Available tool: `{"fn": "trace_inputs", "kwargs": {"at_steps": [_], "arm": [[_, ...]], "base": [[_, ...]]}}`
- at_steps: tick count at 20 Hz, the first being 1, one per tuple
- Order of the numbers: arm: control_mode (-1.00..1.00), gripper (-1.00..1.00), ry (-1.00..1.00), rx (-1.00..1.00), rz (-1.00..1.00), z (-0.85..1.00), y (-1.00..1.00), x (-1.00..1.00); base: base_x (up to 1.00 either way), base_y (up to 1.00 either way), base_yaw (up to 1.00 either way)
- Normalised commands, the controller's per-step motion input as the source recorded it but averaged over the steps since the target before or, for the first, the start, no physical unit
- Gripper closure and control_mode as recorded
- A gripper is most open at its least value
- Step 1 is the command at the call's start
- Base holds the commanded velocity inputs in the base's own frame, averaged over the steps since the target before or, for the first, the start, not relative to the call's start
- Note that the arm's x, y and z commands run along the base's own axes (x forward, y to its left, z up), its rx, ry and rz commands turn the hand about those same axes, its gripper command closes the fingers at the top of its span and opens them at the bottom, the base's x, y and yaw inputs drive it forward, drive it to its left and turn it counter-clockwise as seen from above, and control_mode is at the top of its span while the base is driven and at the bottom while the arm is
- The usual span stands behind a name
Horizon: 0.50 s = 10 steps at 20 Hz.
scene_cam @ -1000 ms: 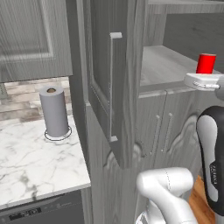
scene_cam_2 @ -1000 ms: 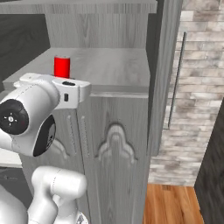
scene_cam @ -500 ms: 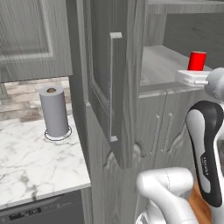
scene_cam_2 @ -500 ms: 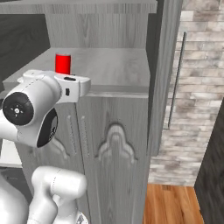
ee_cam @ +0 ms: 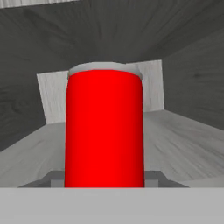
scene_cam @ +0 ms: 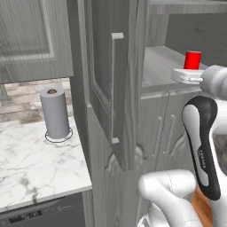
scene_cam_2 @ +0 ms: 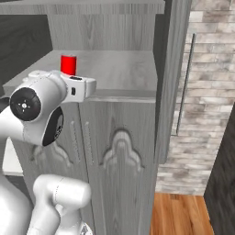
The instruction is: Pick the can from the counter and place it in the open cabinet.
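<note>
- Tall grey wood-grain cabinet (scene_cam: 133,111): door is swung open, flat grey shelf (scene_cam_2: 119,69) is exposed.
- Two-finger gripper (ee_cam: 105,177) is clenched on the small red cylindrical can (ee_cam: 105,131), held upright at the shelf's front edge.
- Can should be carried deeper, lowered until seated flat, and only then released.

A rendered home kitchen: tall grey wood-grain cabinet (scene_cam: 155,71) with open shelf, bar-handled door (scene_cam: 116,88) and arched-panel lower doors ahead of the fingers; off to their left, white marble counter (scene_cam: 31,164), paper towel roll (scene_cam: 55,113), brick backsplash (scene_cam: 26,99).
</note>
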Motion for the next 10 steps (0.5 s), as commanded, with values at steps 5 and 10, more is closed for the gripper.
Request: {"fn": "trace_inputs", "kwargs": {"at_steps": [5,10], "arm": [[-1.00,1.00,0.08,0.00,0.03,-0.01,0.00,0.21],[-1.00,1.00,0.05,0.00,0.03,-0.16,0.00,0.22]], "base": [[0.00,0.00,0.00],[0.00,0.00,0.00]]}}
